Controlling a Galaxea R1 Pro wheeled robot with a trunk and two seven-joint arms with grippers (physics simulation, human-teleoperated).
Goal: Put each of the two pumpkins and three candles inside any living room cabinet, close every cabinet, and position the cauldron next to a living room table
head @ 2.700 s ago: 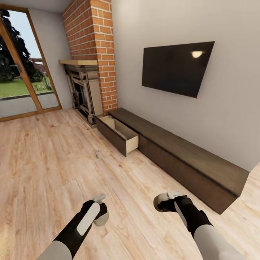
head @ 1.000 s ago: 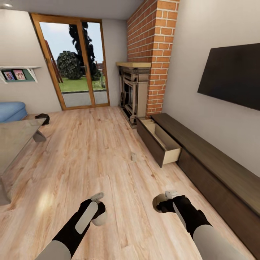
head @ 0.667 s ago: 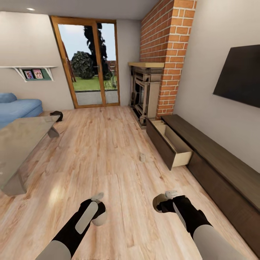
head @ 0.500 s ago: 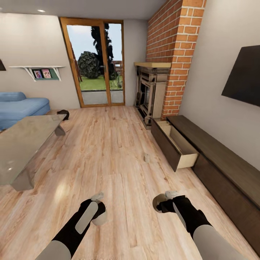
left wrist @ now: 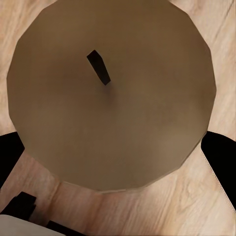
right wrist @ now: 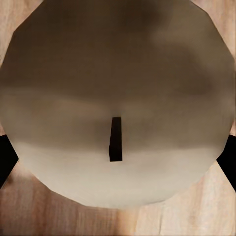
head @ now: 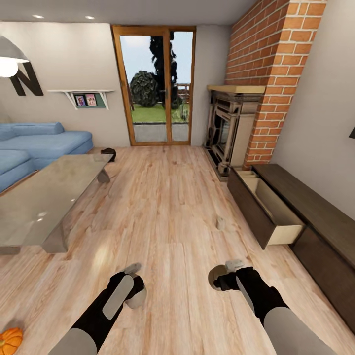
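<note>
1. Nearest in the head view, both arms hung low over the wood floor (head: 162, 207). The left gripper (head: 137, 292) was pinched on a candle (head: 139, 297), a pale stubby cylinder. In the left wrist view that candle's (left wrist: 112, 93) top with its dark wick took up nearly everything, with dark fingers (left wrist: 219, 152) at its sides.
2. The right gripper (head: 220, 277) was clamped on a second candle (head: 215, 277). The right wrist view looked straight down on the second candle's (right wrist: 115, 103) wick and top, dark fingertips (right wrist: 227, 162) poking out at the rim.
3. At the near left corner, a pumpkin (head: 10, 340) sat on the floor, orange and ribbed, partly cut off by the picture edge.
4. A bit farther, a third candle (head: 220, 223) stood alone on the floor, just left of the pulled-out drawer (head: 268, 212). Too small to make out details.
5. The drawer belonged to the long dark cabinet (head: 315, 217) along the right wall. It was open, pale inside, and stuck out into the floor; I couldn't tell if anything was in it.
6. On the left, the glass-topped table (head: 44, 197) sat on grey legs.
7. Past its far end, the black cauldron (head: 109, 154) sat on the floor just beside the table corner, partly hidden by it.
8. Farther back: a blue sofa (head: 39, 143), brick fireplace (head: 236, 128), glass doors (head: 158, 84), and a big dark "N" (head: 27, 79) on the far left wall.
</note>
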